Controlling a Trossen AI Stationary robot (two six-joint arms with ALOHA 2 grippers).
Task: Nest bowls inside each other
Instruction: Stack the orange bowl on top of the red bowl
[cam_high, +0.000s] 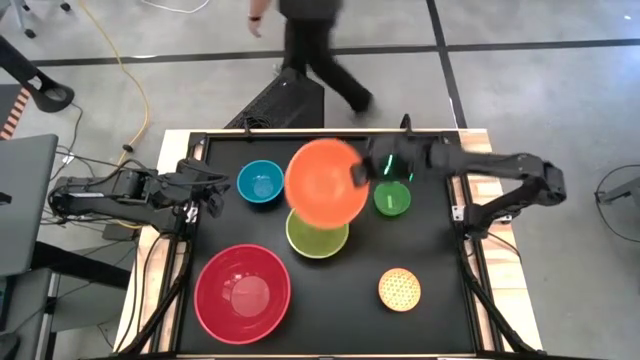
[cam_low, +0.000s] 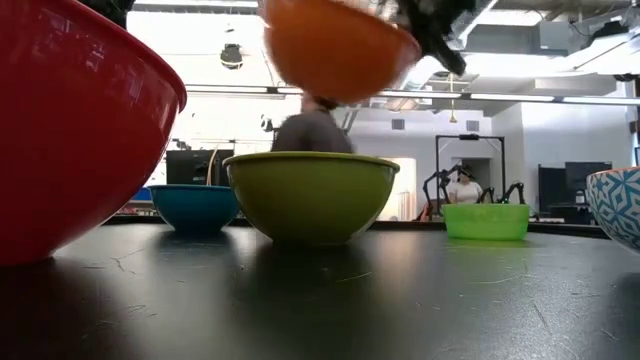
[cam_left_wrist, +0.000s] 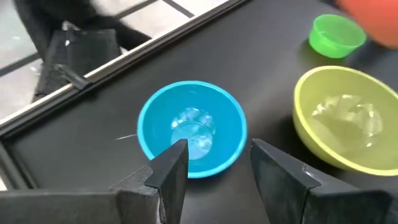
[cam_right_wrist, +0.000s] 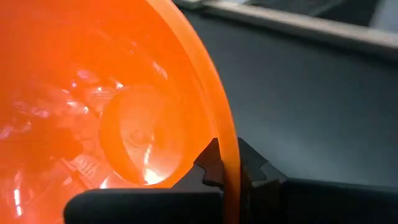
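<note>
My right gripper (cam_high: 358, 172) is shut on the orange bowl (cam_high: 326, 182), which hangs in the air above the lime green bowl (cam_high: 318, 234) standing on the table. The blue bowl (cam_high: 260, 183) stands at the far left, with my left gripper (cam_left_wrist: 214, 163) open just to its left and clear of it. The small bright green bowl (cam_high: 392, 198) stands to the right, the large red bowl (cam_high: 243, 291) near the front left, and the small patterned yellow bowl (cam_high: 399, 289) near the front right. My right gripper pinches the orange bowl's rim (cam_right_wrist: 229, 163) on the bowl's right side, one finger inside the bowl and one outside. The fingers come from the table's right, slanting down. The bowl is lifted clear of the table and tilted.
The black table is framed by a raised rail (cam_high: 330, 132). A person (cam_high: 318, 45) walks on the floor beyond the far edge. Bare table shows between the red bowl and the patterned yellow bowl.
</note>
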